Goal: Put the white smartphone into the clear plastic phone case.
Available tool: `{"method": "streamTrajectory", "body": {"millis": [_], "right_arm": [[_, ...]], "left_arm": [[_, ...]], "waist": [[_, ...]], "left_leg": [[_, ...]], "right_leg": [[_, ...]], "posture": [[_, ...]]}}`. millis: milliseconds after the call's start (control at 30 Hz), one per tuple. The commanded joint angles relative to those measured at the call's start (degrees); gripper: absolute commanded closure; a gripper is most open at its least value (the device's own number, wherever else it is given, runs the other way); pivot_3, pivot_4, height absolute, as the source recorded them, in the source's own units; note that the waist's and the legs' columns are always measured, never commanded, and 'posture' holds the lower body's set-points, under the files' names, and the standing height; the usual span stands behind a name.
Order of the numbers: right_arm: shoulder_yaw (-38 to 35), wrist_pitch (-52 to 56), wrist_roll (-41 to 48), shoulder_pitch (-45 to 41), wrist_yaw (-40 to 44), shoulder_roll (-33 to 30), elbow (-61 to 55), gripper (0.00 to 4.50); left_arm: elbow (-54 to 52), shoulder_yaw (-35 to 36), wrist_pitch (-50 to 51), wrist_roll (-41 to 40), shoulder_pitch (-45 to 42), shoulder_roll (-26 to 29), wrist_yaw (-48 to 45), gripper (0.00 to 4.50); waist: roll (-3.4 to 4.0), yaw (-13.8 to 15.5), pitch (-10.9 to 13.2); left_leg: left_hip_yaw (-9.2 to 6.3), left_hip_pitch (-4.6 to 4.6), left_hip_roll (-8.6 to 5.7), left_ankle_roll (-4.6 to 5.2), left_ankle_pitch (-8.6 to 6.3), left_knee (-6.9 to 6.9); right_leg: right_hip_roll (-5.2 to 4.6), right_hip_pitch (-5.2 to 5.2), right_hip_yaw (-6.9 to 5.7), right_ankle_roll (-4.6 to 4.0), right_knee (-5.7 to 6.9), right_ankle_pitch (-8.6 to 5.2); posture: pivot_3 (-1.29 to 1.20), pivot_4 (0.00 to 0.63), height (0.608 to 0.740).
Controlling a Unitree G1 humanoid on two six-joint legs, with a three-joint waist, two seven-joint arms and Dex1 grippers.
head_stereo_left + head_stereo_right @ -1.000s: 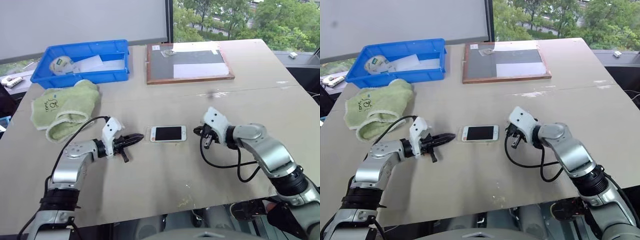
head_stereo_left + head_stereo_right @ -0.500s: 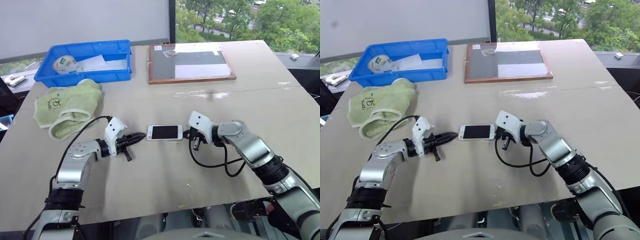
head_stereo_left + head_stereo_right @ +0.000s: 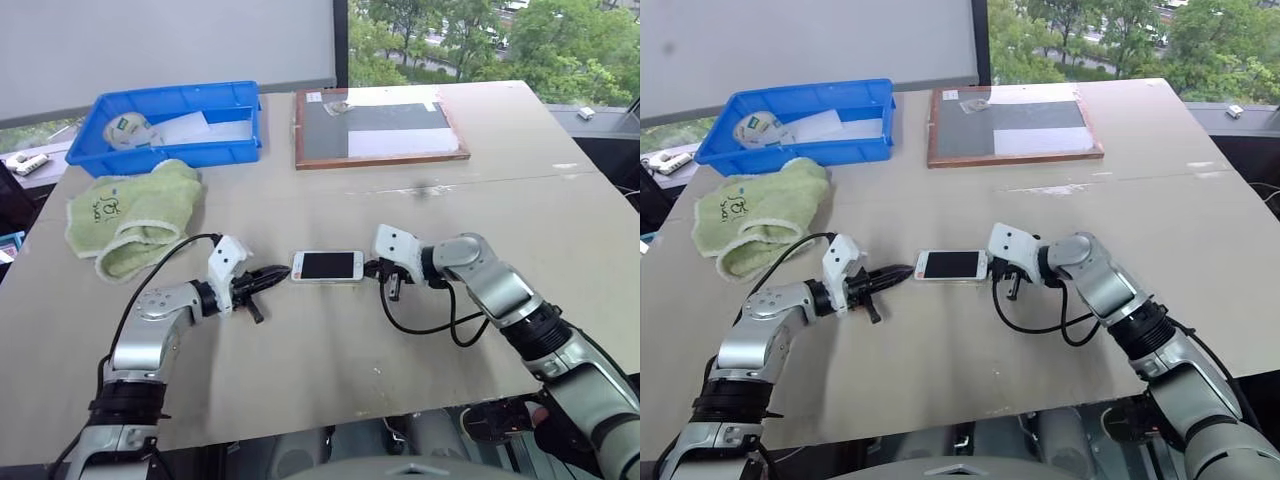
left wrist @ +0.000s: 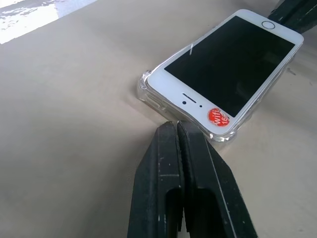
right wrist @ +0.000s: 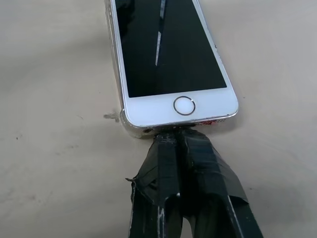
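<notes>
The white smartphone (image 3: 328, 266) lies screen up in the middle of the table, with a red round sticker near its earpiece. It rests in the clear plastic phone case (image 4: 146, 92), whose glossy rim shows around its corners. My left gripper (image 3: 283, 273) is shut, and its tips sit just off the phone's earpiece end at table level. My right gripper (image 5: 176, 133) is shut too; its taped fingertips (image 5: 166, 144) press against the home-button end of the phone. The two grippers face each other along the phone's length.
A green towel (image 3: 130, 215) lies at the left. Behind it stands a blue bin (image 3: 236, 135) with a tape roll (image 3: 128, 128) and paper. A wooden-framed dark board (image 3: 378, 125) lies at the back centre. Bare tabletop surrounds the phone.
My right gripper has moved left and rolled, coming up against the phone's home-button end. The left gripper has kept still. The camera view has shifted slightly.
</notes>
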Motion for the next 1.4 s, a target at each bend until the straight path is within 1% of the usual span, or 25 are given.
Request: {"method": "streamTrajectory", "body": {"millis": [33, 133, 200, 267, 367, 633, 900, 1200, 1400], "right_arm": [[-1.7, 0.3, 0.3, 0.6, 0.3, -1.2, -4.1, 4.5], [-2.9, 1.5, 0.1, 1.4, -0.5, -2.9, -5.4, 4.5], [-5.0, 3.5, 0.6, 2.2, -2.0, -3.7, -6.7, 4.5], [-7.1, 5.5, 1.1, 2.8, -3.6, -3.8, -7.8, 4.5], [-8.2, 6.8, 1.1, 3.2, -5.2, -3.4, -8.4, 4.5], [-7.1, 7.9, 1.2, 3.0, -6.8, -1.2, -8.4, 4.5], [-5.5, 6.9, 1.2, 1.4, -6.2, 1.8, -6.6, 4.5], [-4.9, 6.2, 1.2, 0.6, -5.1, 1.8, -6.1, 4.5], [-4.5, 6.1, 1.2, 0.5, -4.7, 1.9, -6.0, 4.5]], "left_arm": [[-2.4, -0.2, 0.1, -1.6, 0.5, -0.4, -0.4, 4.43], [-2.0, 1.1, 1.2, -2.4, 0.0, -0.6, 0.4, 4.43], [-1.1, 1.9, 1.9, -3.0, -1.1, -0.6, 1.3, 4.43], [0.2, 2.3, 1.9, -2.9, -2.3, -0.6, 2.2, 4.43], [1.3, 1.8, 1.7, -2.7, -3.7, -0.6, 2.5, 4.43], [1.3, -0.3, 1.9, -2.1, -4.7, -1.1, 2.1, 4.43], [1.1, 0.9, 2.5, -2.5, -4.0, -0.1, 2.3, 4.43], [0.2, 2.4, 2.7, -3.2, -1.6, 2.2, 1.4, 4.43], [-0.1, 0.4, 1.1, -2.3, -1.1, 2.9, -0.6, 4.43]], "waist": [[0.0, 0.1, 0.0], [-0.01, 0.2, 0.0], [-0.03, 0.3, 0.0], [-0.05, 0.4, 0.0], [-0.06, 0.4, 0.0], [-0.07, -0.2, 0.0], [-0.07, -0.2, 0.0], [-0.07, -0.2, 0.0], [-0.06, -0.2, 0.0]], "left_leg": [[0.0, -0.01, 0.0, 0.0, 0.0, 0.0], [0.01, -0.03, -0.01, 0.0, 0.0, 0.0], [0.01, -0.04, -0.01, 0.0, 0.0, 0.0], [0.0, -0.05, -0.02, 0.0, 0.0, 0.0], [-0.01, -0.05, -0.02, 0.0, 0.0, 0.01], [0.0, -0.04, -0.02, 0.0, 0.0, -0.01], [0.0, -0.04, -0.02, 0.0, 0.0, 0.0], [0.0, -0.04, -0.01, 0.0, 0.0, -0.01], [0.0, -0.04, 0.0, 0.0, 0.0, -0.01]], "right_leg": [[-0.02, 0.0, 0.0, 0.0, 0.0, 0.0], [-0.04, 0.0, 0.01, 0.0, -0.02, 0.0], [-0.04, 0.0, 0.02, 0.0, -0.03, 0.0], [-0.03, -0.01, 0.0, 0.0, -0.03, 0.0], [0.01, -0.01, -0.02, 0.0, -0.03, 0.0], [0.08, -0.02, 0.0, 0.2, -0.03, 0.12], [0.07, -0.02, 0.0, 0.2, -0.03, 0.13], [0.07, -0.02, 0.0, 0.2, -0.03, 0.13], [0.07, -0.02, 0.0, 0.02, -0.02, 0.02]], "posture": [[0.0, 0.15, 0.74], [0.0, 0.15, 0.74], [0.0, 0.15, 0.74], [0.0, 0.15, 0.74], [0.0, 0.15, 0.74], [0.0, 0.15, 0.74], [0.0, 0.15, 0.74], [0.0, 0.15, 0.74], [0.0, 0.15, 0.74]]}}
